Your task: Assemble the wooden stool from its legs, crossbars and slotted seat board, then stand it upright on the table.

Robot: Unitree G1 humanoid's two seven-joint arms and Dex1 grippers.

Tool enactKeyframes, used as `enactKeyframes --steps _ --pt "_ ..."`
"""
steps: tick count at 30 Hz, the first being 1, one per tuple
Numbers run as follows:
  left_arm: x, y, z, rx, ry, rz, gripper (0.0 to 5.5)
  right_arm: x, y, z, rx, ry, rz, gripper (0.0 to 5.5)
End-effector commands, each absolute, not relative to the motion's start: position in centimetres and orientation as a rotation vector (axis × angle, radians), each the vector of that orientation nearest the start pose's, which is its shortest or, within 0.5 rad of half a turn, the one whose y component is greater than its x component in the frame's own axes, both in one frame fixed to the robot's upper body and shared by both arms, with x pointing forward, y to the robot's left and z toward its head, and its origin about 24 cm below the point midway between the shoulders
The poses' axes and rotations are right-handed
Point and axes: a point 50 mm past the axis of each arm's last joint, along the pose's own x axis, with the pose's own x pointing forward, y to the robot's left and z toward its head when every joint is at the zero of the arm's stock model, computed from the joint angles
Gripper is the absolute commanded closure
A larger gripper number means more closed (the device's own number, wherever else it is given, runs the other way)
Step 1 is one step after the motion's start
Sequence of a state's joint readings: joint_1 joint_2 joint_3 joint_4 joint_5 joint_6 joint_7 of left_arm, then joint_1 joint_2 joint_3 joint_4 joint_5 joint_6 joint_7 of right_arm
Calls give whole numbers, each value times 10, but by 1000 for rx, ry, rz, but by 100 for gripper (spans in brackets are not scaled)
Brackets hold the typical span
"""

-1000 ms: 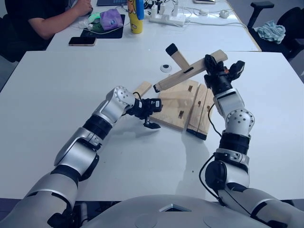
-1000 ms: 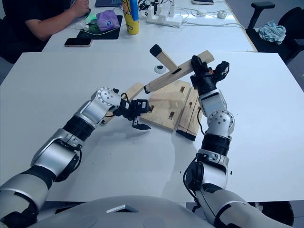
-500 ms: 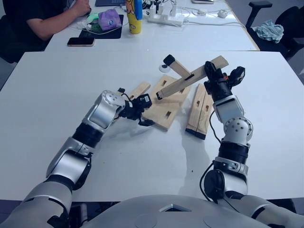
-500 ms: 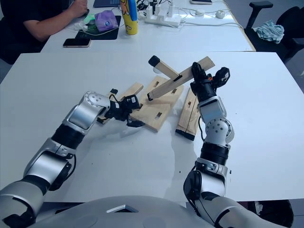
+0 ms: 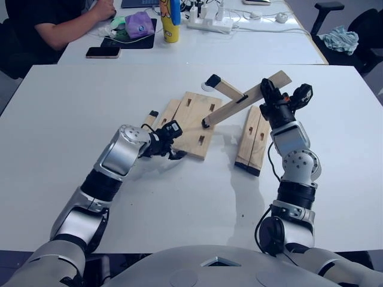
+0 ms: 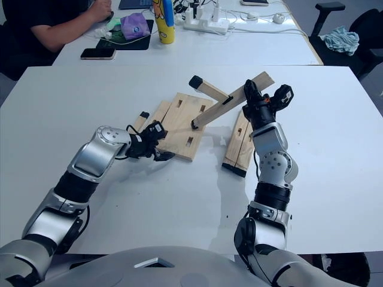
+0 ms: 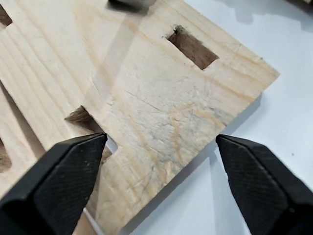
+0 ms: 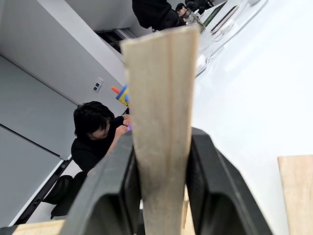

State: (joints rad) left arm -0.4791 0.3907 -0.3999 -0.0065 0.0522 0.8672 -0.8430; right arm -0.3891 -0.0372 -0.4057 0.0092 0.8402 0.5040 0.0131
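Left claw [image 5: 177, 142] is open, low over the desk [image 5: 72, 119] at the near corner of the slotted seat board [image 5: 190, 119]. In the left wrist view its two fingers [image 7: 63, 171] sit either side of that corner, spread wider than the wood; can't tell if either one touches it. Board lies flat on the desk, slots up, skewed to the desk edge. Right claw [image 8: 162, 171] is closed on the leg assembly [image 5: 239, 103], two wooden pieces joined crosswise, gripped near the top of the longer piece and held tilted above the desk. The long piece's lower, black-capped end [image 5: 205, 124] rests on or just over the board's far-right part; the shorter piece sticks up and back to a black cap [image 5: 212, 80]. A second leg frame [image 5: 251, 139] lies flat on the desk just right of the board, below the right claw. A loose leg [image 5: 163, 115] lies along the board's left edge, black cap pointing away from the robot
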Motion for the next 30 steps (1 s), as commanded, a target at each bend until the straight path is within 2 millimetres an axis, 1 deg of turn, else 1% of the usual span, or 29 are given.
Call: enactKeyframes --steps 1,9,11,15,17,20,22,26,30 --pt "277 111 39 308 842 -946 161 315 -188 121 836 -30 114 446" --pt "296 94 52 220 744 -924 162 317 -185 124 818 -36 125 446" --pt "300 93 54 219 718 -904 162 318 -184 124 817 -35 129 446" --pt "309 91 65 204 624 -877 162 319 -184 127 821 -44 133 446" --pt "311 90 72 202 570 -870 162 321 -184 128 852 -54 131 446" --pt "314 91 84 198 451 -850 162 322 -185 129 955 -72 118 446" --pt "311 95 89 201 382 -858 162 322 -184 129 1008 -77 105 446" --pt "301 107 99 171 275 -869 162 319 -178 132 1021 -88 94 446" --pt "292 112 113 155 175 -890 162 313 -174 130 1021 -74 83 446"
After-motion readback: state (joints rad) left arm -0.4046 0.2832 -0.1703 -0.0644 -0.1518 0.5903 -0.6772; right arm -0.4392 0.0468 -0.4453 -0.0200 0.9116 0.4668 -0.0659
